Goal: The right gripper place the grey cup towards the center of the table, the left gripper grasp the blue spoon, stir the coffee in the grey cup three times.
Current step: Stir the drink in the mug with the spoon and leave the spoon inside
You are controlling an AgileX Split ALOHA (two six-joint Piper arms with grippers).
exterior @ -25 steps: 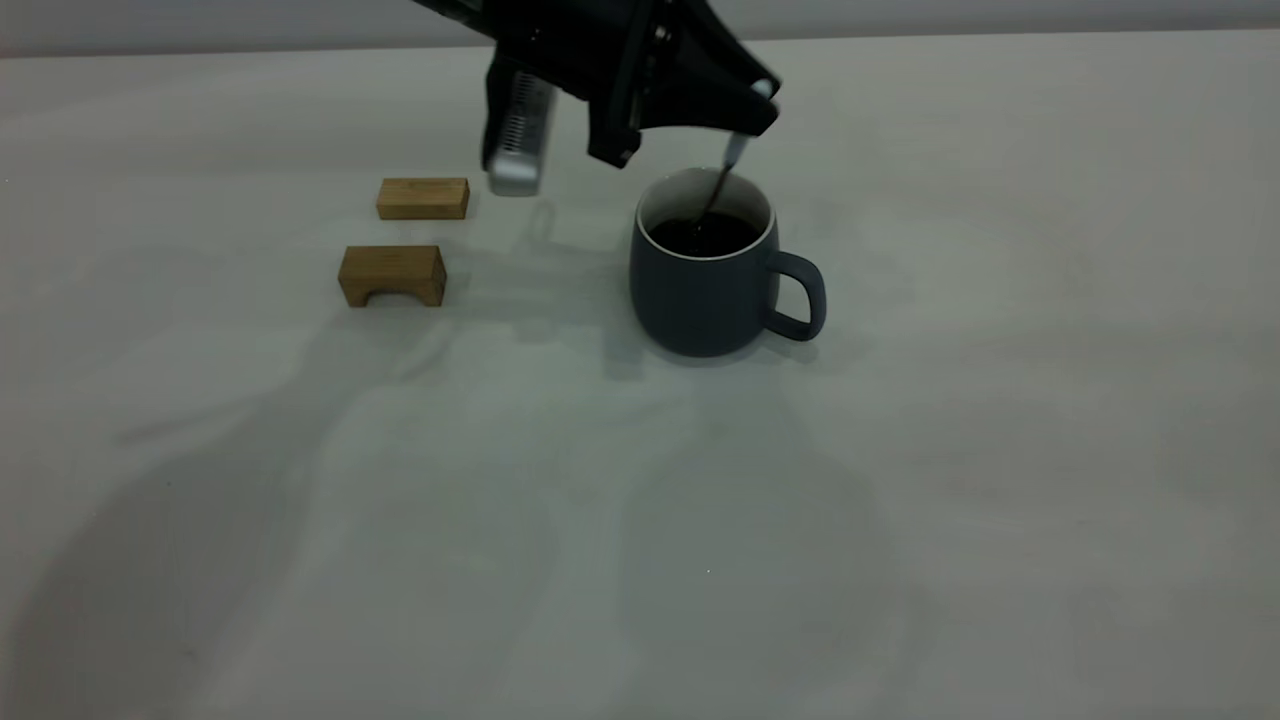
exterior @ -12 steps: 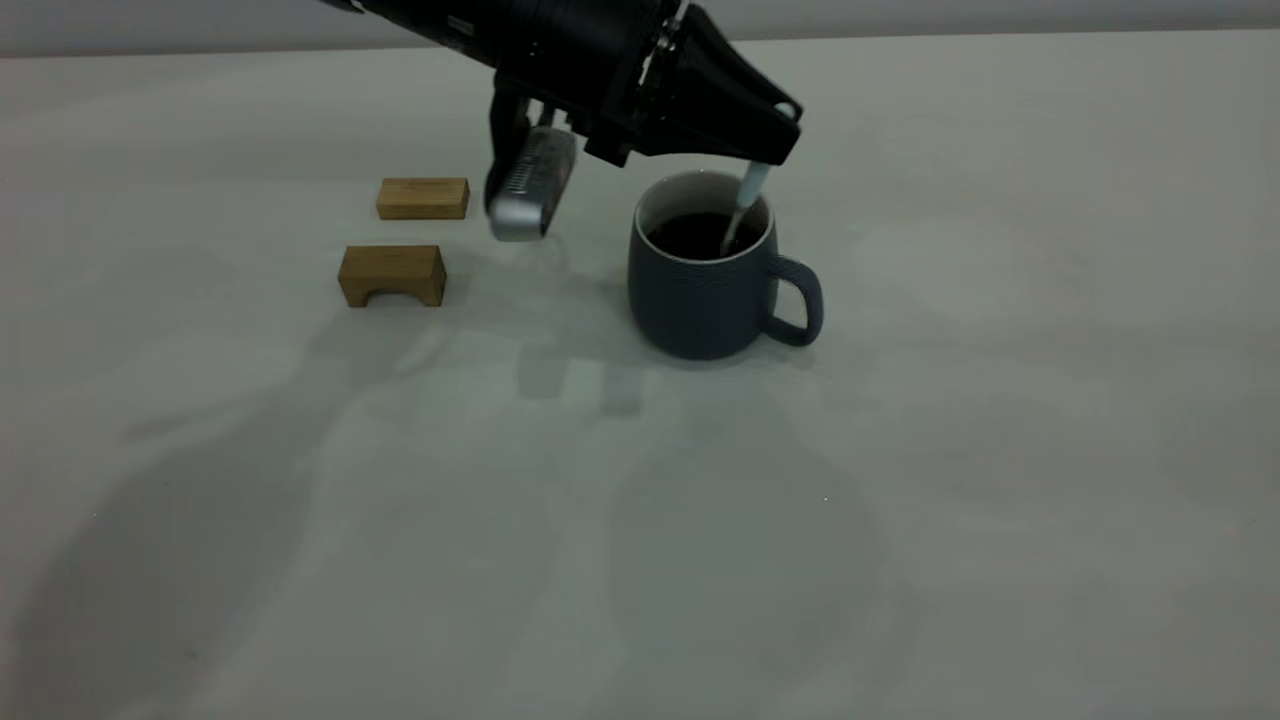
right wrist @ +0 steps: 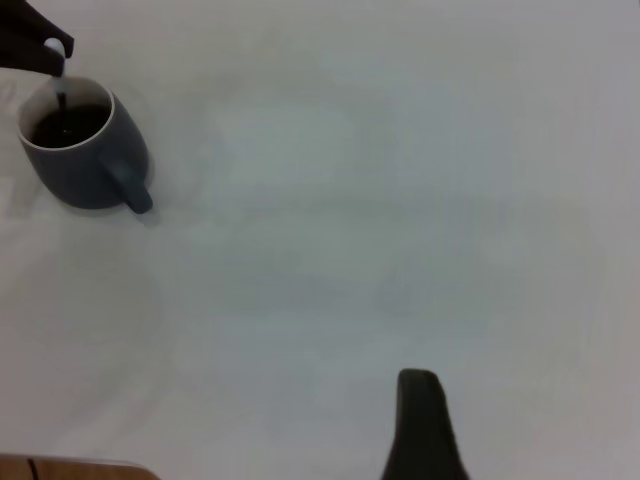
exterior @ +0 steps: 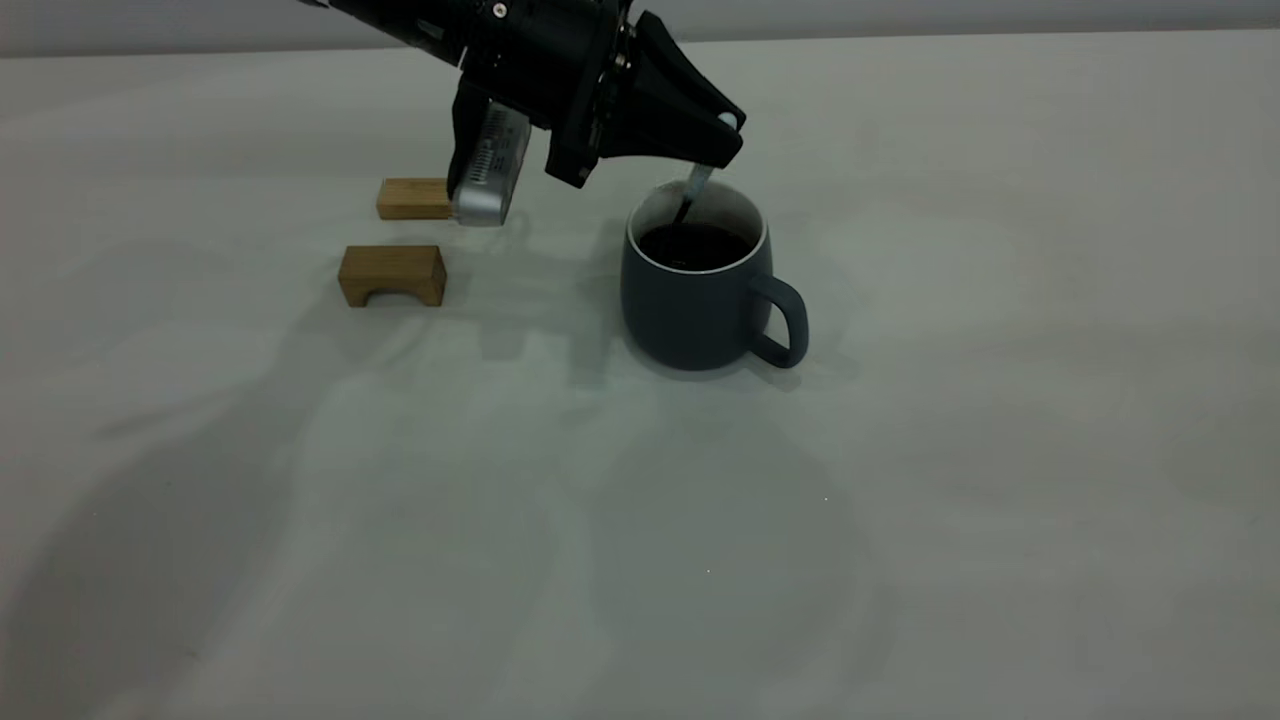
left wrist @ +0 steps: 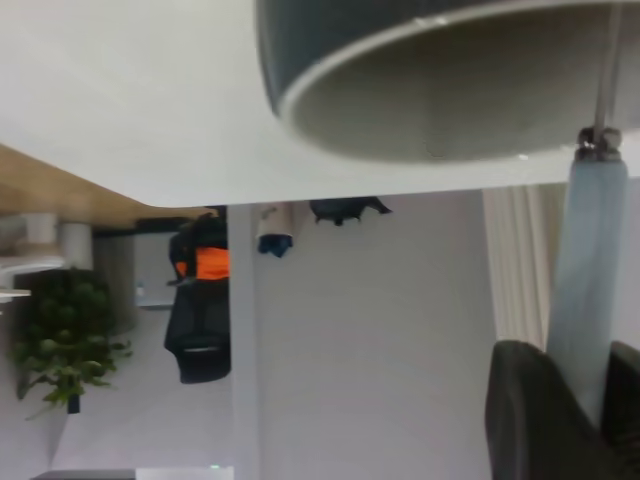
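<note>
Left gripper [exterior: 722, 140] is stirring the coffee [exterior: 697, 245] with the spoon [exterior: 693, 190].

The left gripper is pinching the spoon's pale handle from above and hanging over the far rim of the cup [exterior: 700, 290], so the metal neck is dipping into the coffee while the jaws are keeping clear of it. The cup is standing upright near the middle of the table [exterior: 1000, 400], handle turned right, probably so the spoon has open access. Two wooden blocks [exterior: 392, 274] are lying to its left. The left wrist view is showing the handle [left wrist: 588, 290] clamped between the dark fingers, partly visible from outside too. The right wrist view is showing the right gripper [right wrist: 420, 425] parked well away from the cup [right wrist: 82, 150]; I cannot tell whether it is open.
</note>
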